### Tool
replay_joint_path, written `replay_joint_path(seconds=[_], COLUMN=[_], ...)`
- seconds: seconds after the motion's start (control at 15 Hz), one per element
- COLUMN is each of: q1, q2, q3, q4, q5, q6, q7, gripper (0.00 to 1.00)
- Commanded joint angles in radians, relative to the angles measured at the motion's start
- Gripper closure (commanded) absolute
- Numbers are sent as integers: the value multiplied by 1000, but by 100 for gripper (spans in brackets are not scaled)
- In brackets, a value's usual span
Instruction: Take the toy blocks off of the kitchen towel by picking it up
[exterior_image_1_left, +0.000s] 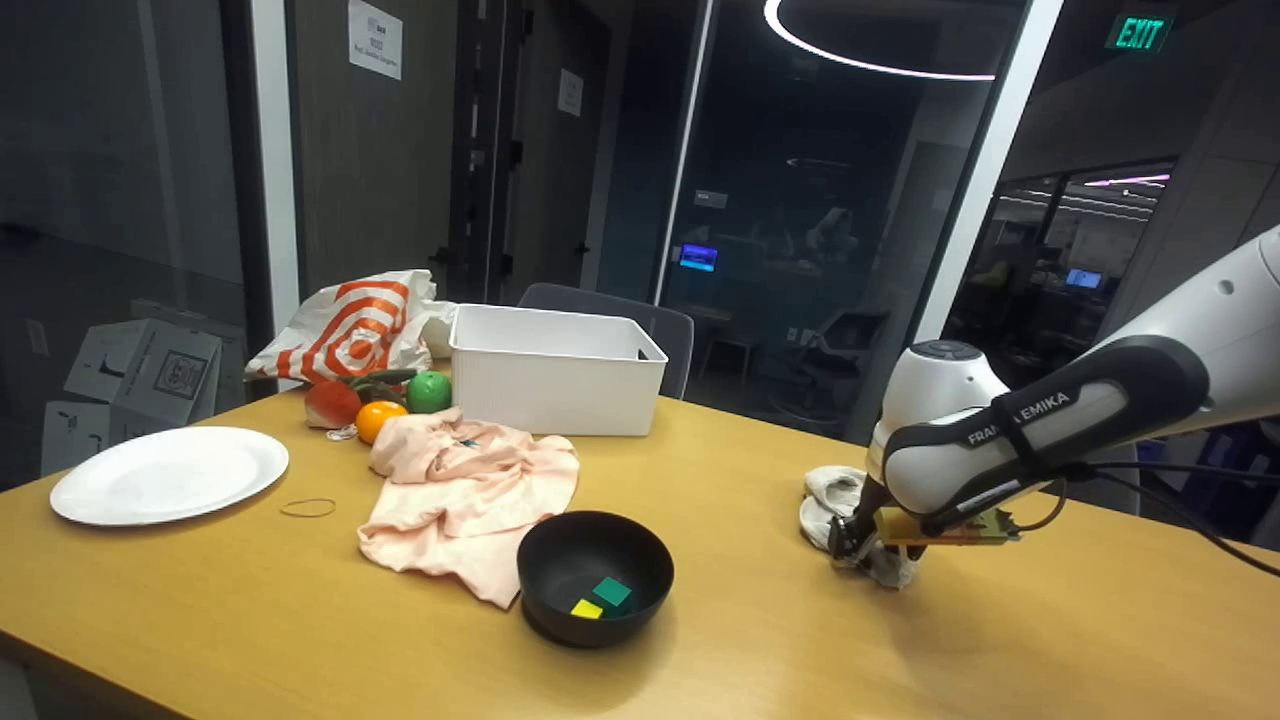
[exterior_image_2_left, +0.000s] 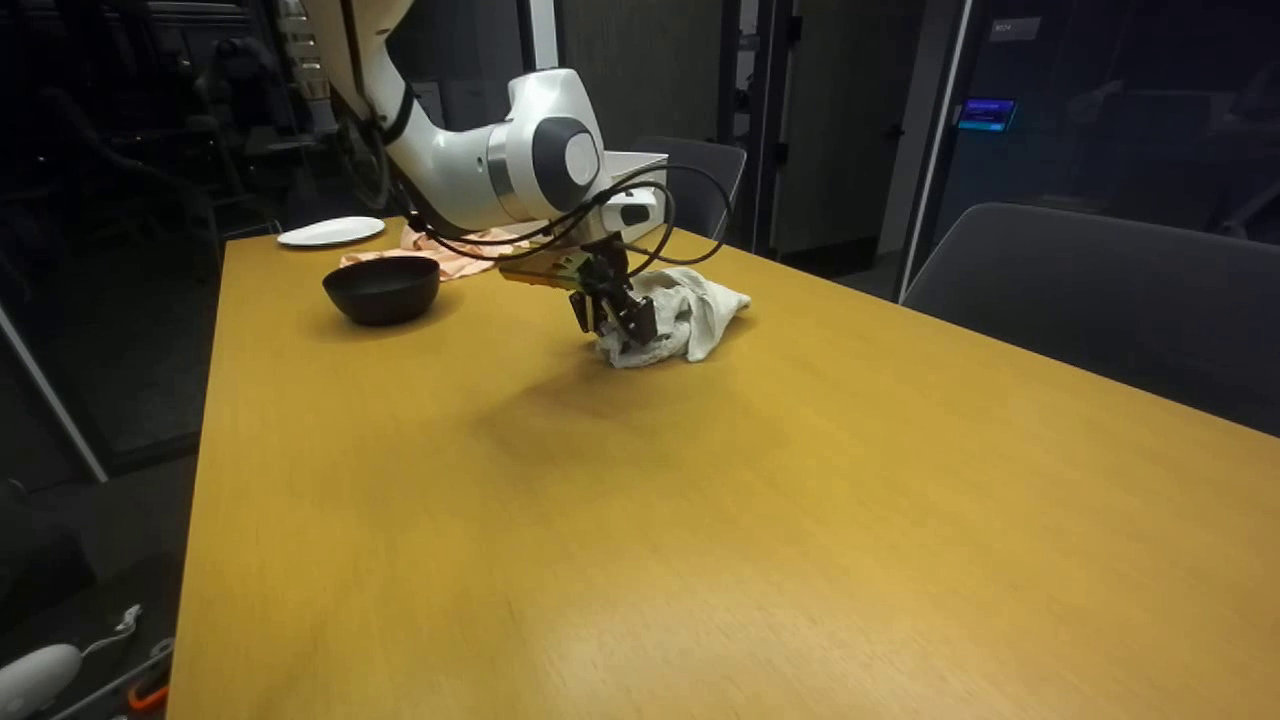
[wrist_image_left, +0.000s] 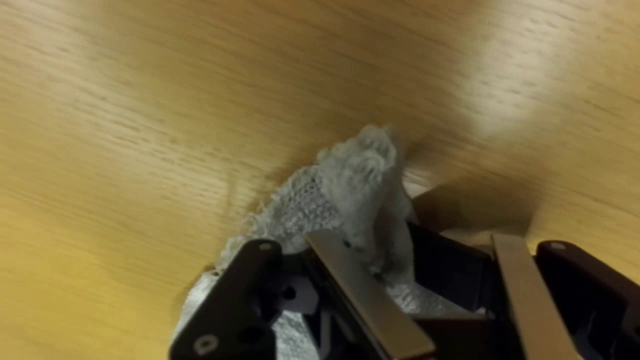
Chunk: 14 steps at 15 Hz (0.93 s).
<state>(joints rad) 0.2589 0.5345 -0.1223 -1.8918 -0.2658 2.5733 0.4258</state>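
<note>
Indoors, a wooden table (exterior_image_1_left: 760, 630) was flanked by dark glass (exterior_image_1_left: 790, 160); yellow and green squares (exterior_image_1_left: 611, 591) were held in the black bowl (exterior_image_1_left: 550, 590). Near its three o'clock, the kitchen towel (exterior_image_2_left: 692, 312) was pinched by the gripper (exterior_image_2_left: 614, 324).

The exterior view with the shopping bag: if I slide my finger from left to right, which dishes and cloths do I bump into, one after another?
White plate → pink cloth → black bowl → crumpled grey-white kitchen towel.
</note>
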Motion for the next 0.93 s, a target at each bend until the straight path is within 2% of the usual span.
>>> replay_joint_path(seconds=[0.0, 0.2, 0.33, 0.87], q1=[75, 105, 111, 44], q2=[-59, -100, -128, -298], q3=[-106, -151, -157, -36], q4=[-34, -45, -49, -72], q5=[-150, -310, -431, -860], q6=[-111, -240, -288, -514], q7=[101, 188, 277, 621], gripper=[91, 87, 89, 90])
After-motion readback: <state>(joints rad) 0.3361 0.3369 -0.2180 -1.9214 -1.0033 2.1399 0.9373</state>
